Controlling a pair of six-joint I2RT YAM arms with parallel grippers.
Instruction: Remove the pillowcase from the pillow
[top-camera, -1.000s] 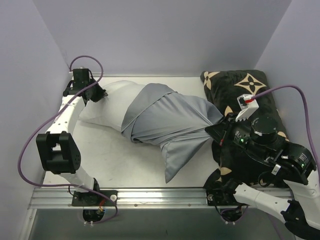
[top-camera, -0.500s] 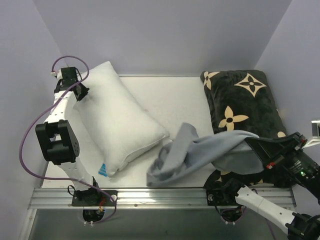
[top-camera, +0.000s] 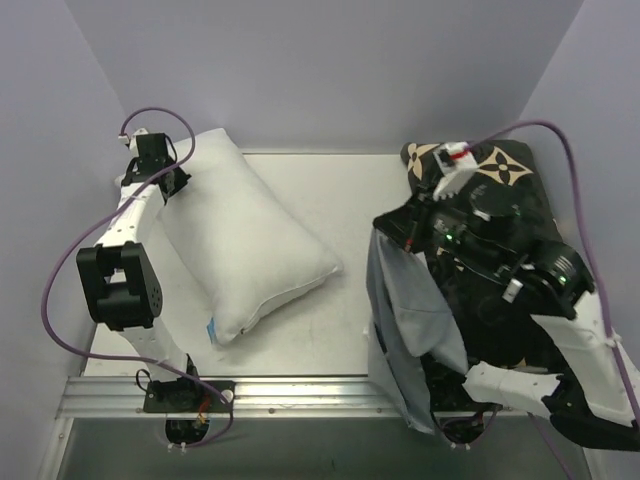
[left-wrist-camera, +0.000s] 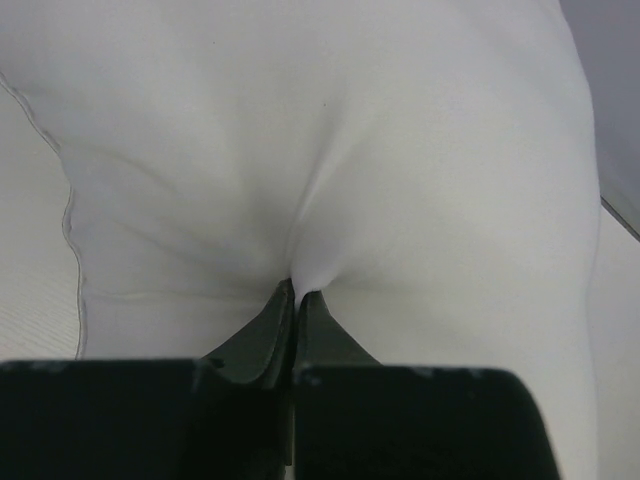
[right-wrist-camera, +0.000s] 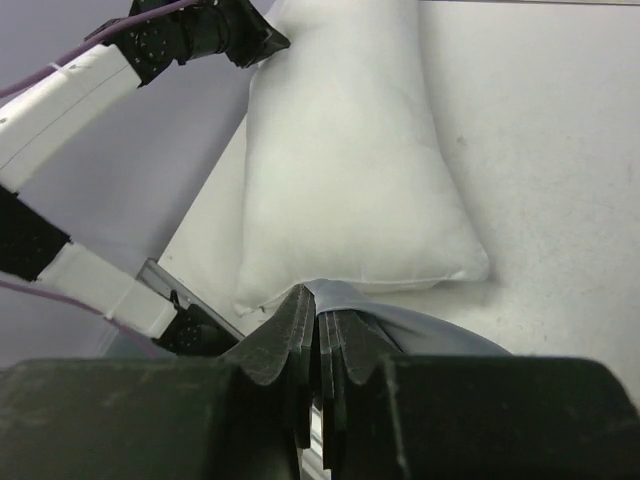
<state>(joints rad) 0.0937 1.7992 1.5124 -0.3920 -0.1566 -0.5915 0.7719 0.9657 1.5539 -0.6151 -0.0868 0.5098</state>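
The white pillow (top-camera: 240, 240) lies bare on the table at the left, its small blue tag (top-camera: 212, 328) at the near corner. It also shows in the right wrist view (right-wrist-camera: 345, 160) and fills the left wrist view (left-wrist-camera: 320, 150). My left gripper (top-camera: 172, 180) is shut on the pillow's far left corner, pinching its fabric (left-wrist-camera: 298, 288). My right gripper (top-camera: 385, 225) is raised over the table's right half and shut on the blue-grey pillowcase (top-camera: 400, 320), which hangs from it in a long fold. The pillowcase also shows at the closed jaws in the right wrist view (right-wrist-camera: 400, 325).
A black cushion with beige flower motifs (top-camera: 500, 170) lies at the back right under my right arm. Purple-grey walls (top-camera: 320, 70) close in the back and both sides. A metal rail (top-camera: 300, 395) runs along the near edge.
The pillowcase has come fully off the pillow. My right gripper pulled it right, then lifted it, so it now hangs down. The pillow swung diagonal at the left.
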